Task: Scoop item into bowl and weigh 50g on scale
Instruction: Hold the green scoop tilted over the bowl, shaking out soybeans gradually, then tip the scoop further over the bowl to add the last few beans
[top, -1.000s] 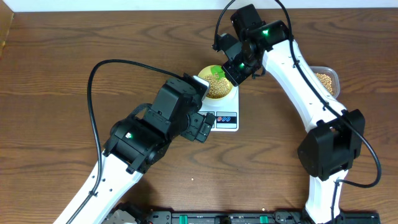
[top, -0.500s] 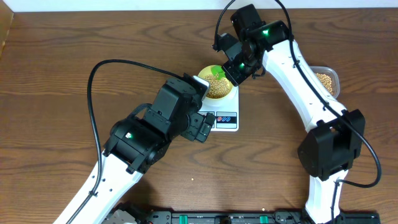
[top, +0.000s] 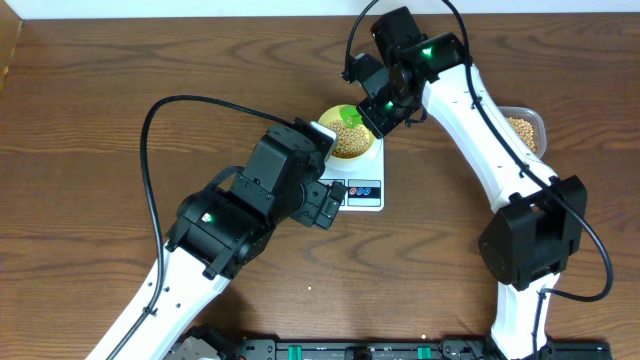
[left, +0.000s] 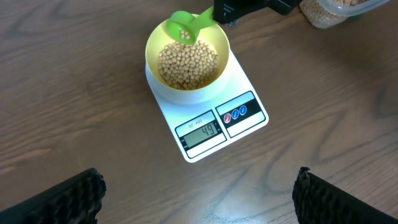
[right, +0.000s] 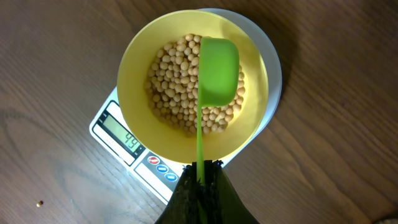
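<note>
- The left gripper (left: 199, 208) sits nearest, its two black ribbed fingers (left: 68, 199) spread wide at the lower corners of the left wrist view, with nothing between them. It hangs over the brown wood-grain table (top: 100, 120), just short of the scale's display edge.
- A single tan speck, perhaps a loose bean (right: 40, 203), lies on the bare wood, apart from the scale.
- The white rounded-rectangular digital kitchen scale (left: 211, 124) rests flat on the table between the two arms. Its small grey display (left: 202, 132) reads 49 in the left wrist view, with the round red and blue buttons (left: 235, 113) beside it on the same edge.
- The small round pale yellow bowl (left: 149, 50) stands upright on the scale's platform and covers most of it.
- The tiny round tan-beige beans (left: 186, 62) lie in a loose pile on the bowl's floor, filling it roughly halfway.
- A bright green plastic scoop (right: 219, 68) is tilted over the bowl's far side, its cup above the pile, with a few beans visible in it from the left wrist view. Its thin handle runs back over the rim.
- The right gripper (right: 200, 180) is pinched narrowly on the end of that handle, reaching in from beyond the bowl.
- A clear rounded plastic tub (top: 525, 128) holding more beans sits farther off on the table, partly hidden by the right arm, well apart from the scale.
</note>
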